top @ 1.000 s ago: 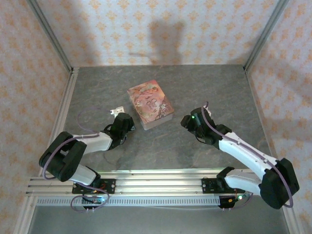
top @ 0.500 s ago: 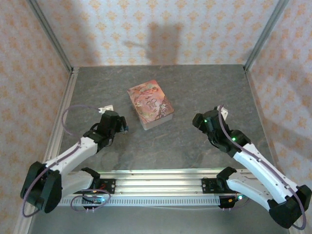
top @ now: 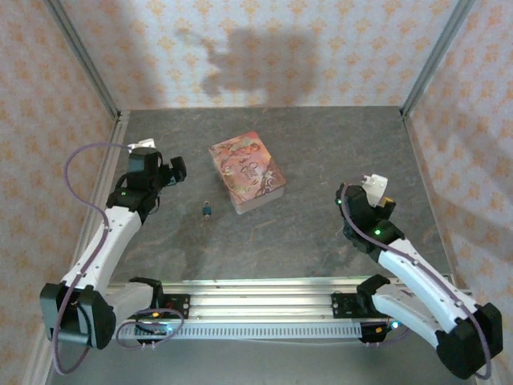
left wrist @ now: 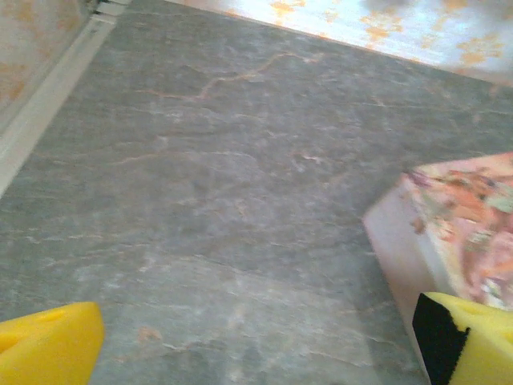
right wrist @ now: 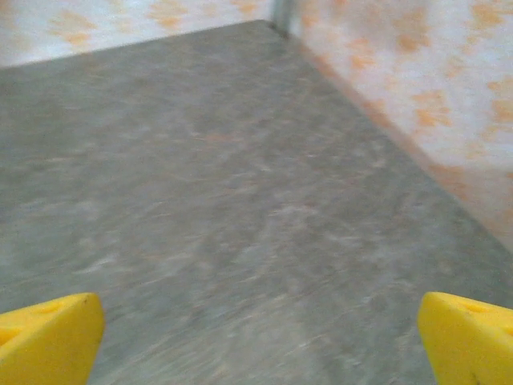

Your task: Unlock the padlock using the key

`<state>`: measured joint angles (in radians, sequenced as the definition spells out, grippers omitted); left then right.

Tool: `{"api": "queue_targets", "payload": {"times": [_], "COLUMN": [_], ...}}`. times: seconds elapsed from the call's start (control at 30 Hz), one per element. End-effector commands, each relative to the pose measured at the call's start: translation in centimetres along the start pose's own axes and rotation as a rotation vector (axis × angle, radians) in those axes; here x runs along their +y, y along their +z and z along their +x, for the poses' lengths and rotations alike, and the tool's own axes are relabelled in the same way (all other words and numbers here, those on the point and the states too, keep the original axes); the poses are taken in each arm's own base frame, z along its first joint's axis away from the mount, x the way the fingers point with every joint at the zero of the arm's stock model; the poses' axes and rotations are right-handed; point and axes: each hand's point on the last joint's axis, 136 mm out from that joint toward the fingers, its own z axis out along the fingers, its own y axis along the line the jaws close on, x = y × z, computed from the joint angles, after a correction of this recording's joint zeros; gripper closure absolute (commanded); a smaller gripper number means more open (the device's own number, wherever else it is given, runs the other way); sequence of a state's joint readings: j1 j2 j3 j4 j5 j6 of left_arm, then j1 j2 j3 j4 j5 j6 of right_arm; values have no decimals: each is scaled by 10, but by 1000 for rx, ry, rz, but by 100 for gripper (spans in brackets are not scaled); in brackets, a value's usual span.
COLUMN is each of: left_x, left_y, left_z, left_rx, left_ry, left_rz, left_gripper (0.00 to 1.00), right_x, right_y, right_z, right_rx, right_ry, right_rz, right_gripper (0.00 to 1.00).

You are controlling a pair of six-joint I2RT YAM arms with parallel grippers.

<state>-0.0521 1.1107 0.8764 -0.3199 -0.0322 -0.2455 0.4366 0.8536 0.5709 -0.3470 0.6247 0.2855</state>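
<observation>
The tiny dark padlock [top: 208,210] lies by itself on the grey table, just left of the pink tin's near corner. I cannot make out the key apart from it at this size. My left gripper [top: 175,170] is up and to the left of the padlock, well clear of it. In the left wrist view that gripper [left wrist: 256,349] is open, its yellow fingertips [left wrist: 48,345] wide apart over bare table. My right gripper [top: 383,196] is far to the right. It too is open [right wrist: 258,341], with nothing between its fingertips [right wrist: 469,337].
The pink illustrated tin [top: 247,171] sits at the table's middle, and its corner [left wrist: 465,233] shows at the right of the left wrist view. Patterned walls and metal posts [top: 84,72] close in the table on three sides. The right wall [right wrist: 449,96] is near the right gripper.
Both grippers opened and drew back from the middle, the left going up and left, the right going right. The padlock, covered by the left gripper before, now lies free on the table.
</observation>
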Motion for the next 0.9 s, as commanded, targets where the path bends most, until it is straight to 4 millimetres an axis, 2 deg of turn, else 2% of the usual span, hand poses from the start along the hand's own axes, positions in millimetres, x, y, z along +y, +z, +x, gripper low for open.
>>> {"api": "queue_targets", "payload": {"times": [0.0, 0.1, 0.17, 0.23, 0.33, 0.47, 0.57, 0.7, 0.8, 0.87], "left_x": [-1, 6, 13, 13, 9, 10, 7, 4, -5, -7], "left_y": [8, 21, 29, 37, 40, 50, 58, 63, 77, 83], "left_z": [-18, -9, -1, 5, 11, 18, 17, 4, 1, 6], "left_rx": [-53, -69, -91, -153, -281, -328, -327, -367, -298, -229], "left_ry": [109, 184, 167, 141, 108, 130, 162, 139, 161, 159], "left_rz": [9, -26, -60, -42, 15, 18, 20, 21, 39, 42], "left_gripper": [0, 0, 0, 0, 0, 0, 0, 0, 0, 0], "right_x": [-14, -22, -25, -24, -11, 5, 11, 7, 18, 20], "right_y": [24, 45, 56, 65, 78, 91, 98, 113, 122, 128], "right_z": [-12, 0, 6, 7, 7, 5, -2, 10, 20, 18], "right_rx": [-81, -96, -102, -131, -178, -206, -222, -231, -193, -200], "right_ry": [47, 79, 123, 155, 141, 127, 83, 118, 79, 74], "right_rz": [43, 26, 13, 6, -35, -82, -89, -95, -130, -119], "right_gripper": [0, 1, 1, 1, 0, 0, 0, 0, 0, 0]}}
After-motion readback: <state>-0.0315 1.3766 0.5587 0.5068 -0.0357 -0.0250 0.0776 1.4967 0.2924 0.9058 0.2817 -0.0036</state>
